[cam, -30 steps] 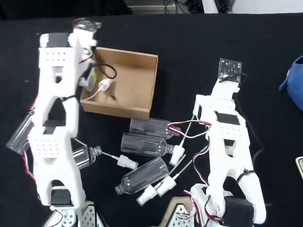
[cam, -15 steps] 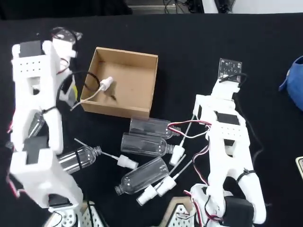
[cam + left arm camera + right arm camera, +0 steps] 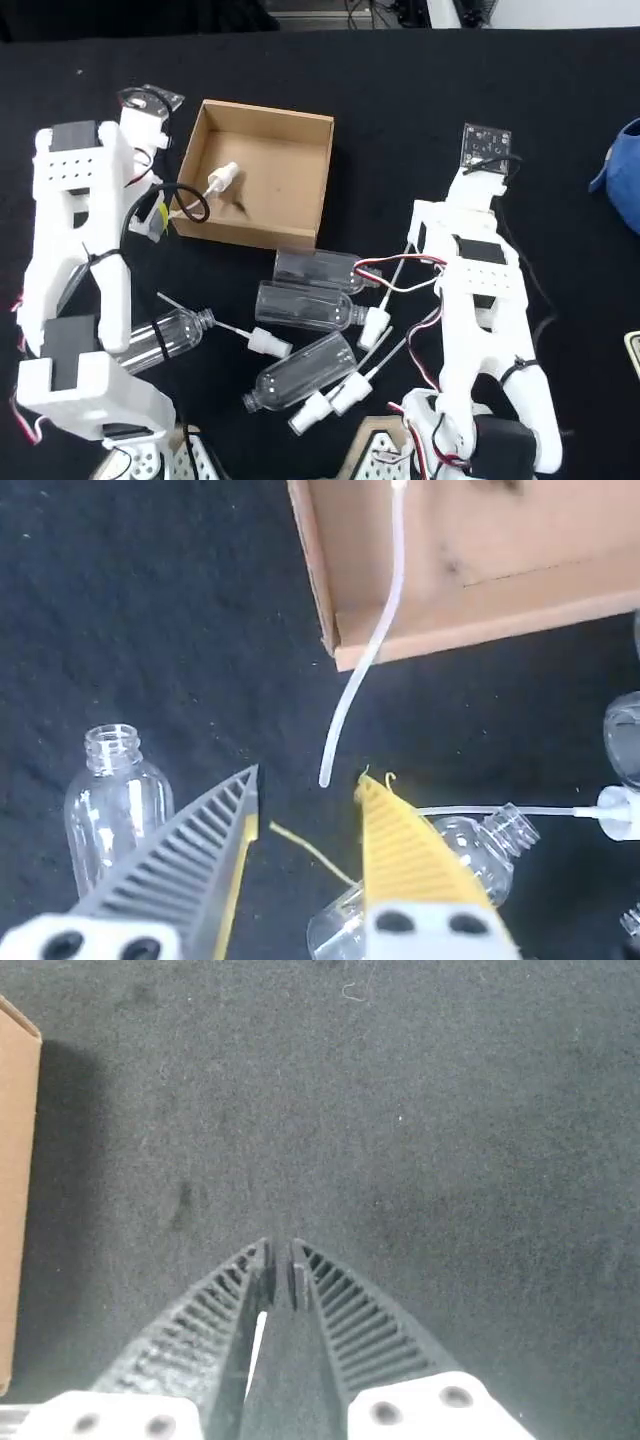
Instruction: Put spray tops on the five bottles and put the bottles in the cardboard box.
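Observation:
The cardboard box (image 3: pixel 300 160) stands open at the back left. One white spray top (image 3: pixel 222 178) lies inside it, and its tube (image 3: pixel 365 660) hangs over the box's near-left wall. My left gripper (image 3: pixel 305 775) is open just outside that corner (image 3: pixel 158 215), with the tube's end lying between its fingertips. An uncapped bottle (image 3: pixel 113 805) lies beside it. Another bottle (image 3: pixel 170 337) has a spray top (image 3: pixel 266 344) lying loose by its neck. Three more clear bottles (image 3: pixel 305 306) lie mid-table among loose spray tops (image 3: pixel 350 392). My right gripper (image 3: pixel 280 1255) is shut over bare black cloth.
The right arm (image 3: pixel 480 300) stretches up the table's right half, with red and white wires crossing toward the bottles. A blue object (image 3: pixel 625 180) sits at the right edge. The box's edge (image 3: pixel 12 1200) is beside the right gripper.
The left arm has swung off the box's left edge and pulled back to the left. The spray top stays in the box. The right arm has not moved.

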You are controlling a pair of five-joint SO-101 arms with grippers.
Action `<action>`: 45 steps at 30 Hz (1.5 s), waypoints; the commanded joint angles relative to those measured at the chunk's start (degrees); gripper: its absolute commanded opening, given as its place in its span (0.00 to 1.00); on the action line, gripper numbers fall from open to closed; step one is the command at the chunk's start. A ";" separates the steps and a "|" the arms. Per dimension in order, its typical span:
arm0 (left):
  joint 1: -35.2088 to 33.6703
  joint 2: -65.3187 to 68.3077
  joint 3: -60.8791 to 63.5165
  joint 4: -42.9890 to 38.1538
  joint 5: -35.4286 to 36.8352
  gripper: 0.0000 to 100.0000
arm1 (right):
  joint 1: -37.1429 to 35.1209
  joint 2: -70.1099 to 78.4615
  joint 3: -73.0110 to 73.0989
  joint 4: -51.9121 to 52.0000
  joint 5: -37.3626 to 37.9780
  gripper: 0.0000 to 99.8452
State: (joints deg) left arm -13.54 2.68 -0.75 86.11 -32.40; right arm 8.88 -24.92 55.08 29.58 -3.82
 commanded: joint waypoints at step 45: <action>-2.77 2.29 14.81 -16.88 -0.79 0.03 | -1.14 -1.45 -0.13 -1.23 -0.26 0.02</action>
State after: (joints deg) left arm -15.12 5.49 14.55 70.02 -32.57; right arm 8.70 -24.92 55.08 29.58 -3.82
